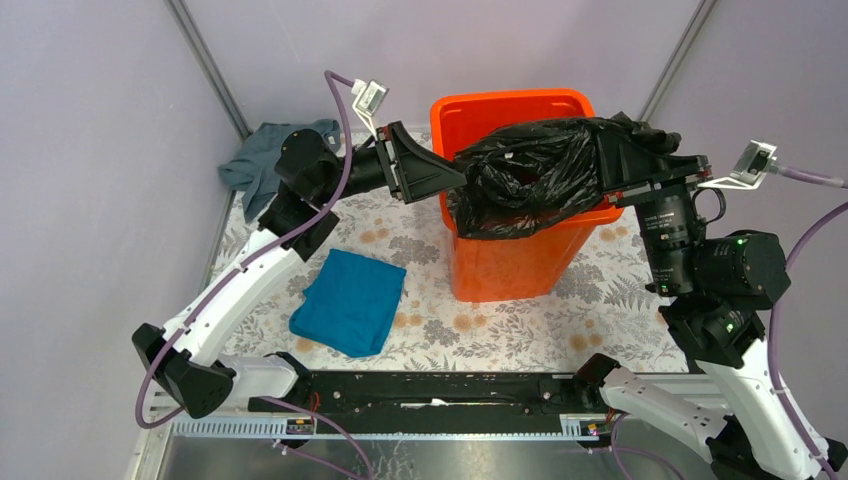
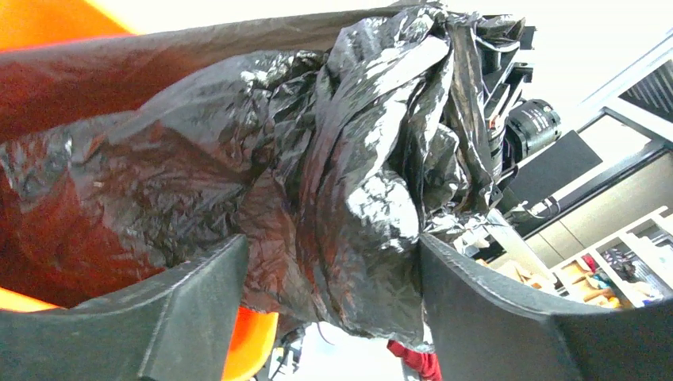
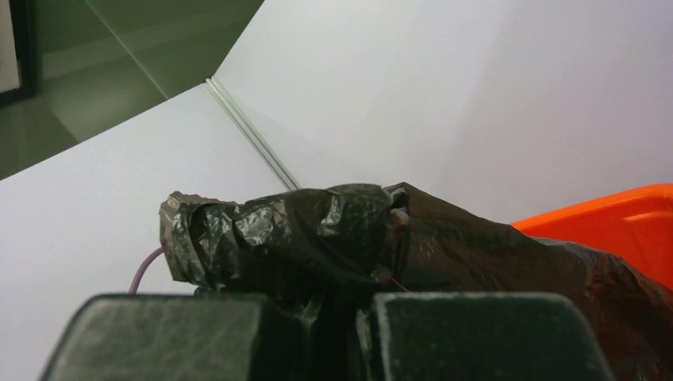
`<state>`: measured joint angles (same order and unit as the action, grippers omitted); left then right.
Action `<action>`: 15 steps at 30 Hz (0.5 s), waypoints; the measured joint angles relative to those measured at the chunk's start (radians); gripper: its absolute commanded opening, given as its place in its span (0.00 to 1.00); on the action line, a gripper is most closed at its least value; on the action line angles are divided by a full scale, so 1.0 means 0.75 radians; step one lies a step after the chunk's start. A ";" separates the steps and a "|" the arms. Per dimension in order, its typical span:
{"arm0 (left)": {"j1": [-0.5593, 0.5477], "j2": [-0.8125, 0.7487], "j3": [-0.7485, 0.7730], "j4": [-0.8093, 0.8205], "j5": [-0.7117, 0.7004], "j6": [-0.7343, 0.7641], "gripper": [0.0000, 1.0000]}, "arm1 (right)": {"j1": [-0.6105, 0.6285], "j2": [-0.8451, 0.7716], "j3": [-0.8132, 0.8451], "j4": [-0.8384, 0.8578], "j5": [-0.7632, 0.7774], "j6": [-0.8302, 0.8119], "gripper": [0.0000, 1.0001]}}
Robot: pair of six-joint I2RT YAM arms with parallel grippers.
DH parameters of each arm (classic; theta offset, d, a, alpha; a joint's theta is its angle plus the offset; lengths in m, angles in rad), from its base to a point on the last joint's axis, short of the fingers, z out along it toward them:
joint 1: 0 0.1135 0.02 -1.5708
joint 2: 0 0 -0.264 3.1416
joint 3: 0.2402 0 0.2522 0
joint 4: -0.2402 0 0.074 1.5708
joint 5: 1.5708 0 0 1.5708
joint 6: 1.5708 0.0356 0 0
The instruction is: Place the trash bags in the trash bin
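The bright orange trash bin (image 1: 510,262) stands at the middle back of the table. A crumpled black trash bag (image 1: 525,175) lies across its open top, partly hanging inside. My right gripper (image 1: 612,165) is over the bin's right rim, shut on the bag's right end; in the right wrist view (image 3: 341,305) plastic is pinched between the pads, with the bin's rim (image 3: 619,218) at the right. My left gripper (image 1: 455,182) is at the bin's left rim, open, its fingers spread on either side of the bag (image 2: 341,159). The bin's orange (image 2: 48,20) also shows in the left wrist view.
A folded blue cloth (image 1: 350,300) lies on the floral tablecloth (image 1: 520,330) left of the bin. A grey cloth (image 1: 262,160) lies bunched in the back left corner. Pale walls close in on the left, back and right.
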<state>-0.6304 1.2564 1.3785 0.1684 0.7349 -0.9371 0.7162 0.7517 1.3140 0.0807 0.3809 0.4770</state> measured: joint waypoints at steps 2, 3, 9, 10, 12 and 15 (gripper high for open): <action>0.000 0.010 0.000 0.022 0.010 -0.023 0.45 | 0.000 0.008 0.000 -0.001 -0.001 0.003 0.11; 0.000 0.013 0.001 0.017 0.009 -0.022 0.34 | 0.000 0.010 -0.002 -0.002 -0.001 0.003 0.13; 0.012 0.008 0.019 -0.099 -0.074 0.062 0.00 | 0.000 -0.035 -0.046 -0.076 0.027 -0.016 0.46; 0.015 -0.001 0.019 -0.114 -0.093 0.070 0.00 | 0.000 -0.051 -0.048 -0.116 0.039 -0.032 0.57; 0.022 -0.033 0.016 -0.144 -0.150 0.095 0.00 | 0.000 -0.089 -0.048 -0.204 0.075 -0.080 0.76; 0.026 -0.134 -0.039 -0.136 -0.264 0.107 0.00 | 0.000 -0.151 -0.036 -0.359 0.128 -0.163 0.96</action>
<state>-0.6109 1.1561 1.3495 0.0662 0.5369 -0.8566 0.7162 0.6388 1.2873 -0.1886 0.4770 0.3546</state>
